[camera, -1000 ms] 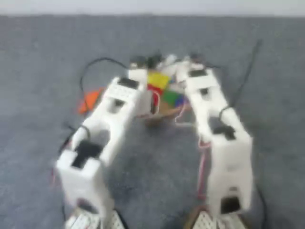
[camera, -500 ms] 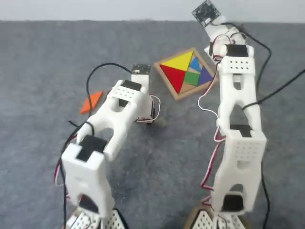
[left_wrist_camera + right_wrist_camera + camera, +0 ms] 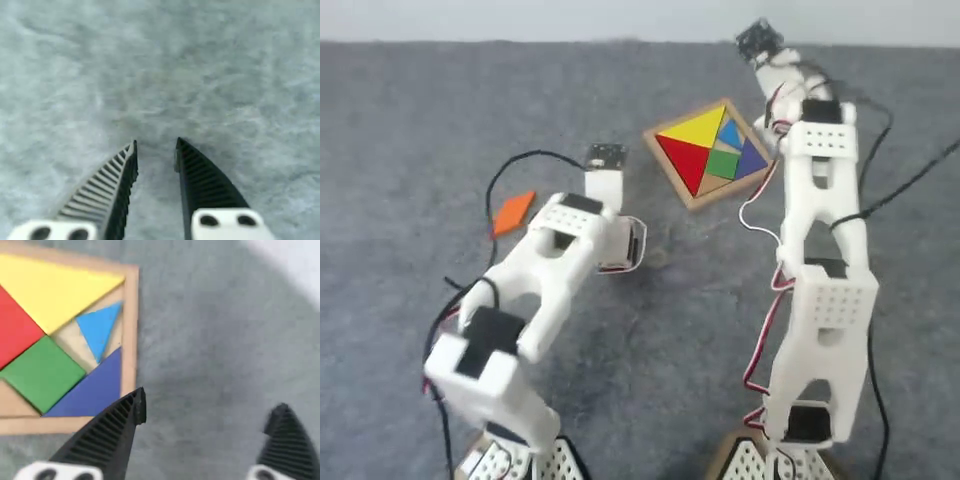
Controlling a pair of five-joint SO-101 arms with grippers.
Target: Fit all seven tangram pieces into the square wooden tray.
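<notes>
Grey counter, tray has gaps, orange piece sits well apart. Right jaws gape empty beside the tray. Left jaws are slightly parted, empty, probably meant for orange.

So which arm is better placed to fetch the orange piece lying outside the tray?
Left. The orange piece lies close beside the left arm, while the right gripper hangs open at the tray.
</notes>
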